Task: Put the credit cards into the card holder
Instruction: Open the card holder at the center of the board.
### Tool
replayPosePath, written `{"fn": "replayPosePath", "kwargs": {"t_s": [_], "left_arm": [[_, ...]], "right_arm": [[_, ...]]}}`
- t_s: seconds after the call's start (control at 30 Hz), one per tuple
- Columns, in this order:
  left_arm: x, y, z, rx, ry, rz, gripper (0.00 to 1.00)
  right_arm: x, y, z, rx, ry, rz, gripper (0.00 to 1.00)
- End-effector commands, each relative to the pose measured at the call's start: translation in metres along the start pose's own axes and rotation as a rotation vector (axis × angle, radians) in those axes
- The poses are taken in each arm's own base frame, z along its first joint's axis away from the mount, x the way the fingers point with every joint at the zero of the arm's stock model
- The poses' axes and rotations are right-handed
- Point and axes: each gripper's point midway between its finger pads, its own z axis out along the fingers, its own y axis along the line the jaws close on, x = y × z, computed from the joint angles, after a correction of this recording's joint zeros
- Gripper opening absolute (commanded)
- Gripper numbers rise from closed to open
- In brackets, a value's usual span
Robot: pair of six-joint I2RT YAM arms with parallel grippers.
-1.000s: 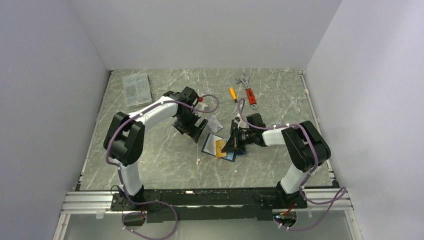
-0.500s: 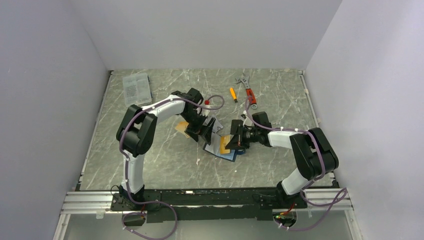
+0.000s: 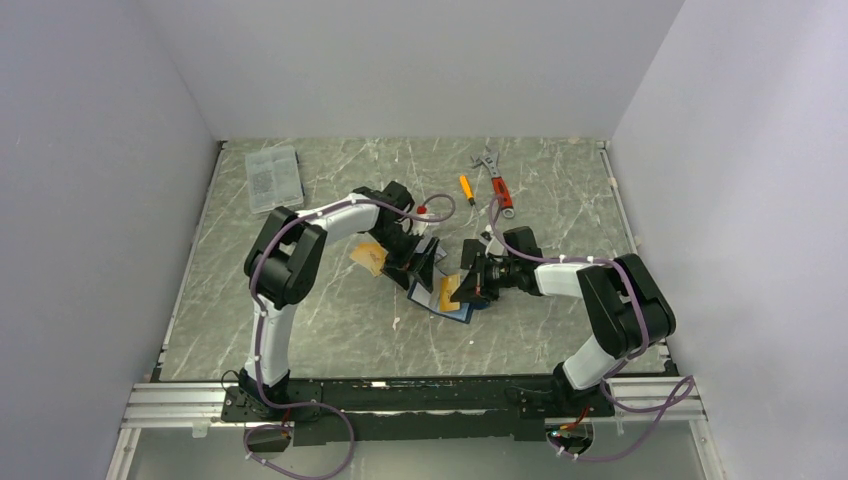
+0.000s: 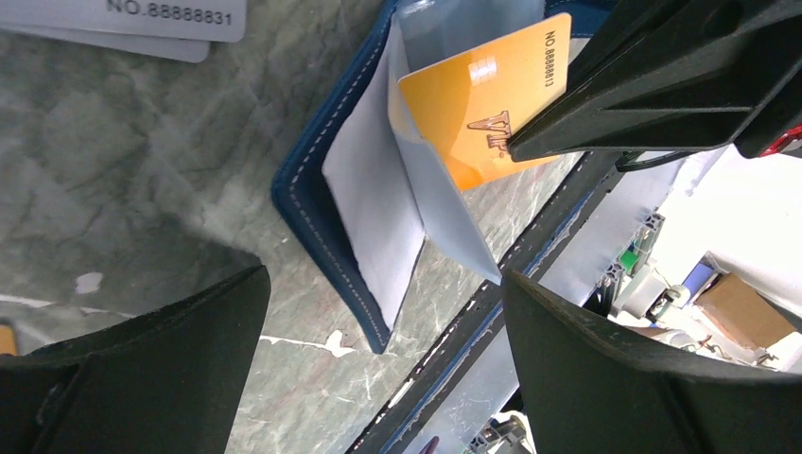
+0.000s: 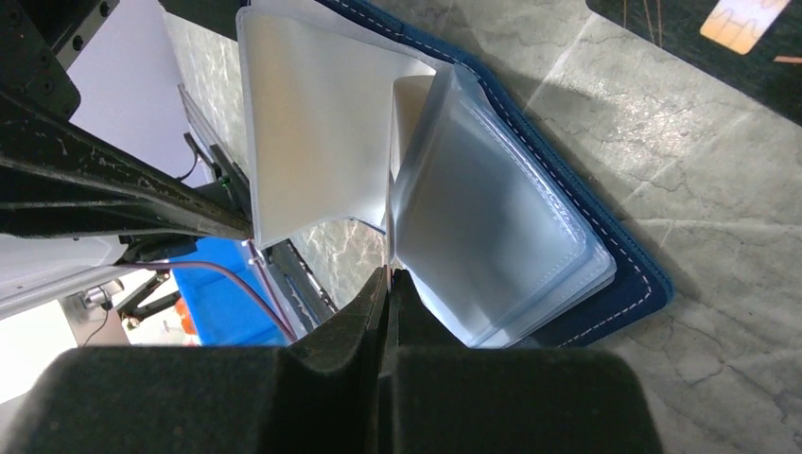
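The navy card holder (image 3: 452,305) lies open on the table, its clear sleeves (image 5: 492,208) fanned up. My right gripper (image 3: 468,285) is shut on an orange credit card (image 4: 492,95), whose lower corner sits in a sleeve of the card holder (image 4: 312,203). In the right wrist view only the card's thin edge shows between the shut fingers of the right gripper (image 5: 390,274). My left gripper (image 4: 383,284) stands open just above the holder's left edge, touching nothing. Another orange card (image 3: 368,257) lies to its left, white cards (image 4: 123,14) lie behind, and a black card (image 5: 719,38) lies past the holder.
A clear compartment box (image 3: 273,178) stands at the back left. A red-handled wrench (image 3: 498,182) and a small orange screwdriver (image 3: 466,188) lie at the back, right of centre. Both arms crowd the middle of the table.
My left gripper has moved right and forward, up to the card holder, uncovering the loose orange card. The right gripper, still gripping its orange card, has shifted slightly at the holder.
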Motion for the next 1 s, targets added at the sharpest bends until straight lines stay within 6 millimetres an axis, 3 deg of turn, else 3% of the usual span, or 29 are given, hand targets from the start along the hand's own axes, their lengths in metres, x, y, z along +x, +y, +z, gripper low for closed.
{"fn": "replayPosePath", "kwargs": {"t_s": [0.0, 0.37, 0.57, 0.87, 0.97], "left_arm": [[-0.018, -0.021, -0.003, 0.057, -0.051, 0.048, 1.0], [-0.02, -0.017, -0.003, 0.028, -0.059, 0.057, 0.98], [-0.011, -0.002, 0.0, -0.036, -0.051, 0.06, 0.59], [-0.015, 0.005, 0.004, -0.06, -0.046, 0.051, 0.44], [-0.015, 0.005, 0.003, -0.061, -0.05, 0.053, 0.28]], "right_arm": [[-0.008, 0.016, 0.002, -0.045, -0.013, -0.058, 0.0], [-0.007, 0.033, 0.017, -0.052, 0.03, -0.116, 0.0], [-0.005, 0.028, 0.015, -0.039, 0.027, -0.106, 0.0], [-0.001, 0.021, 0.011, -0.027, 0.023, -0.084, 0.0], [-0.003, 0.017, 0.005, -0.015, 0.007, -0.075, 0.0]]}}
